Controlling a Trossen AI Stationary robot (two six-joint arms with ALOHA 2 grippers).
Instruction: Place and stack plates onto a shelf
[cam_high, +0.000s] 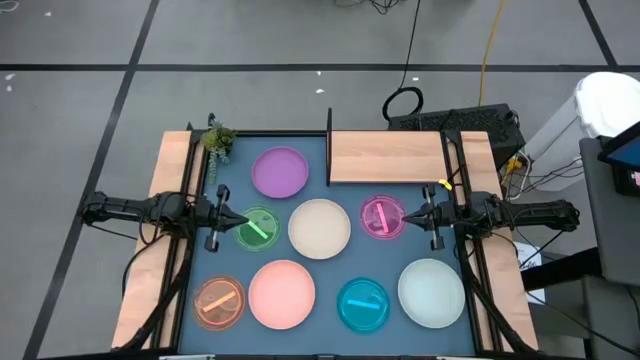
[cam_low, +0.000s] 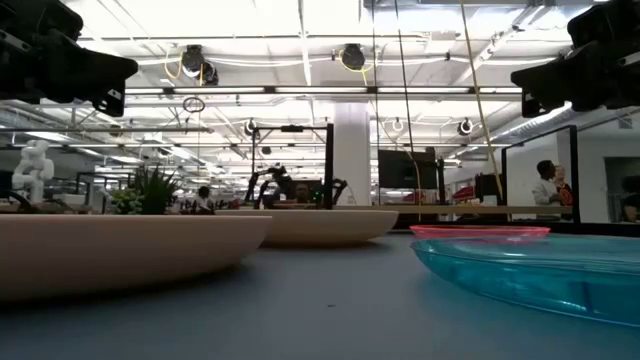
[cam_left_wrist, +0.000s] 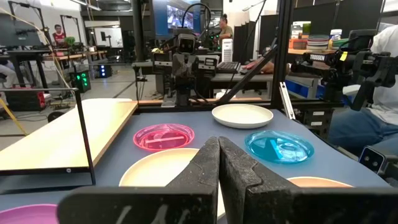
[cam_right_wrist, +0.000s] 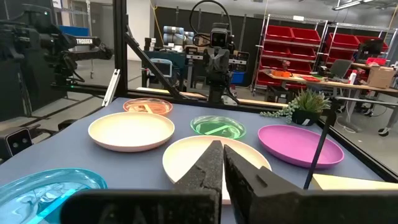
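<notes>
Plates: eight, all on the dark blue mat (cam_high: 330, 270), none stacked, none on the shelf.
Large plates: purple (cam_high: 280, 171) nearest the shelf's black panel; cream (cam_high: 319, 227) mid-mat; pink (cam_high: 282, 294) and pale mint (cam_high: 431, 292) along the near edge.
Small dishes: green (cam_high: 258, 229) just beside the left claw; magenta (cam_high: 381, 217) just beside the right claw; orange (cam_high: 219, 302) at the near left corner; cyan (cam_high: 363, 305) between pink and mint.
Shelf: bare wooden board (cam_high: 388, 157) at the far side of the surface, black upright panel (cam_high: 329, 147) at its left end.
Progress: not begun, judging by the bare board; all eight pieces left to move and stack.
Left claw (cam_high: 238, 220): pinched tight, holding nothing, hovering at the green dish's edge.
Right claw (cam_high: 408, 215): pinched tight, empty, at the magenta dish's edge.
Other: small potted plant (cam_high: 218, 140) at the mat's far left corner.
Writing: TROSSEN, on a pale strip on an arm.
</notes>
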